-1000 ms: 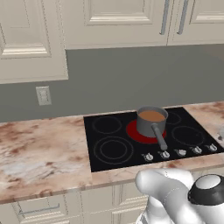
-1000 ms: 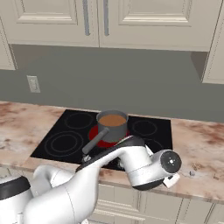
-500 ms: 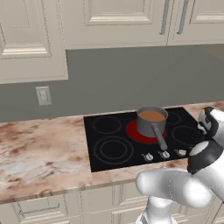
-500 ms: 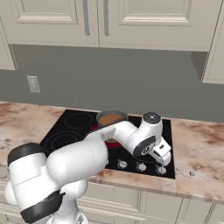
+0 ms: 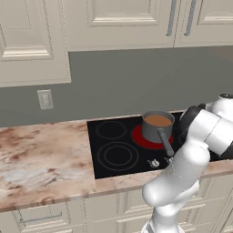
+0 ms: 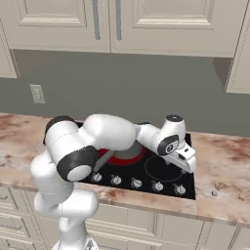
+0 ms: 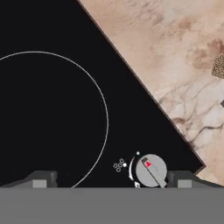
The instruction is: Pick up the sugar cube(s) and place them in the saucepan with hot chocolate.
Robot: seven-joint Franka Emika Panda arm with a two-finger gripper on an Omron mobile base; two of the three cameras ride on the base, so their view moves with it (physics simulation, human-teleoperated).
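The grey saucepan (image 5: 157, 127) stands on the glowing red burner, its long handle pointing toward the front, and the light-brown hot chocolate (image 5: 158, 120) fills it. My arm reaches across in front of the saucepan (image 6: 128, 150). My gripper (image 6: 187, 164) hangs open and empty over the stove's front right burner; in the hand view, the gripper (image 7: 111, 183) has its tips wide apart above a knob (image 7: 151, 170). A tiny pale piece, likely a sugar cube (image 6: 214, 193), lies on the counter right of the stove, and the sugar cube (image 7: 222, 103) is cut off by the frame edge in the hand view.
The black cooktop (image 6: 161, 176) has a row of knobs along its front edge. Marble counter (image 5: 45, 154) stretches left of the stove and also right of it (image 6: 224, 166). A brown speckled lump (image 7: 217, 65), likely a sugar cube, lies on the counter. Wall cabinets hang above.
The arm has swung up from low in front of the base and out over the right side of the stove. The gripper stayed open. The saucepan has not moved.
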